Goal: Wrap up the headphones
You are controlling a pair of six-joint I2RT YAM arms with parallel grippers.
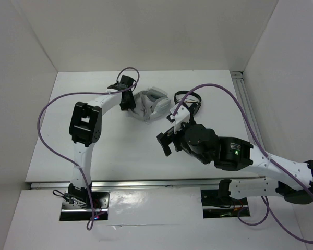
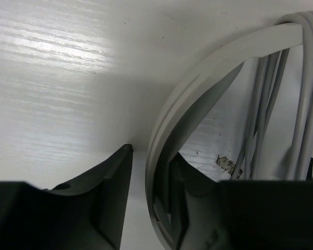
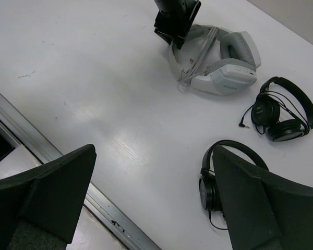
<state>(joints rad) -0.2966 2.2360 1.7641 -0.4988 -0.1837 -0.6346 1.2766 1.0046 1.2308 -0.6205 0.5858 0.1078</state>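
Note:
The light grey headphones (image 1: pixel 148 104) lie at the back middle of the table, folded, with the thin grey cable (image 2: pixel 302 78) looped in several strands over the headband (image 2: pixel 208 73). My left gripper (image 1: pixel 129 99) is down at their left side. In the left wrist view its jaws (image 2: pixel 151 151) straddle the headband, which rests against the right finger (image 2: pixel 193 198), with a gap of table showing to the left finger (image 2: pixel 112 192). My right gripper (image 1: pixel 166 139) hangs open and empty above the table, in front of the headphones (image 3: pixel 219 57); nothing lies between its fingers (image 3: pixel 154 156).
Two small black headphones lie right of the grey ones: one (image 3: pixel 284 112) with its plug loose, one (image 3: pixel 219 177) partly behind my right finger. In the top view only one (image 1: pixel 190 99) shows. A metal rail (image 3: pixel 68 172) runs along the near table edge.

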